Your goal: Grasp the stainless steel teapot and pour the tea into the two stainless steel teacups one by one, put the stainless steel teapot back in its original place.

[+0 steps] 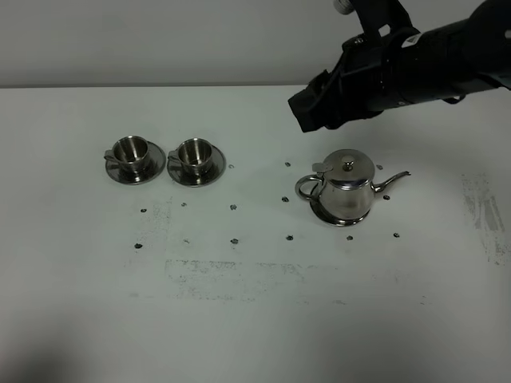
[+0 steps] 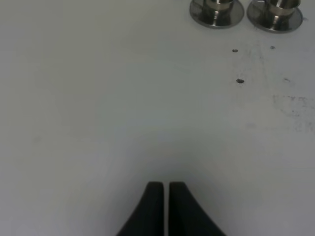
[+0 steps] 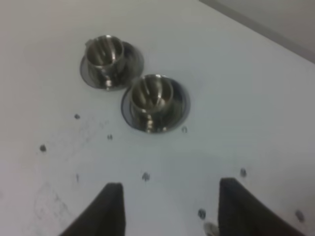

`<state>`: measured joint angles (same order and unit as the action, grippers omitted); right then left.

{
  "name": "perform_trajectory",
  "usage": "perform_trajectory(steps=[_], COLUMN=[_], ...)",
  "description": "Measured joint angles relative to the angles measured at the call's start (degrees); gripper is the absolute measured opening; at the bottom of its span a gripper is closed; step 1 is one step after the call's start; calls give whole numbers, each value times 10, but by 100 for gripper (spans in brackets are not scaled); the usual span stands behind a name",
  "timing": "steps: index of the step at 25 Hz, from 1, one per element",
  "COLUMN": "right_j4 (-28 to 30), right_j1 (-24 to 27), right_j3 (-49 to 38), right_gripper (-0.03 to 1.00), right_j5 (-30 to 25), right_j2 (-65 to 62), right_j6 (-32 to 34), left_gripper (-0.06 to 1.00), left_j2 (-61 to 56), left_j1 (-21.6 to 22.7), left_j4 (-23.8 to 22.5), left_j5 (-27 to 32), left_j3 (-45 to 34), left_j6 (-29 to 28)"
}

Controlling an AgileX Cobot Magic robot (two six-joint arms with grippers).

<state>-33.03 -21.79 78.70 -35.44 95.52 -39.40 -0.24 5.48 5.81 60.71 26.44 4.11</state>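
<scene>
The steel teapot (image 1: 349, 187) stands on its wide saucer (image 1: 327, 213) right of the table's middle, spout pointing right, loop handle to the left. Two steel teacups stand on small saucers at the left: one (image 1: 130, 151) further left, one (image 1: 193, 155) beside it. Both also show in the right wrist view (image 3: 105, 53) (image 3: 152, 94) and, cut off, in the left wrist view (image 2: 216, 7) (image 2: 276, 10). I see no tea. My right gripper (image 3: 170, 206) is open, hovering above and behind the teapot (image 1: 313, 105). My left gripper (image 2: 165, 196) is shut and empty, out of the high view.
The white table (image 1: 239, 303) carries small dark marker dots (image 1: 234, 207) and scuff marks (image 1: 215, 275) around the middle. A grey wall runs behind the far edge (image 1: 160, 86).
</scene>
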Motion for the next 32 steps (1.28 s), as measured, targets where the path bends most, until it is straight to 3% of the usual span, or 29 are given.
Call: perform_trajectory(steps=[6, 13, 18, 32], right_j4=[5, 34, 113, 287], right_j1=[-7, -11, -29, -70], right_j3=[52, 78, 118, 143], right_gripper=[42, 42, 42, 42], right_j5=[-19, 22, 40, -1], right_j2=[51, 134, 192, 281], right_j6=[4, 17, 76, 186], left_gripper=[6, 6, 6, 6], left_j2=[0, 0, 0, 0], left_j1=[0, 0, 0, 0], left_j4=[0, 0, 0, 0], left_j5=[0, 0, 0, 0], left_j3=[0, 0, 0, 0], left_j6=[0, 0, 0, 0])
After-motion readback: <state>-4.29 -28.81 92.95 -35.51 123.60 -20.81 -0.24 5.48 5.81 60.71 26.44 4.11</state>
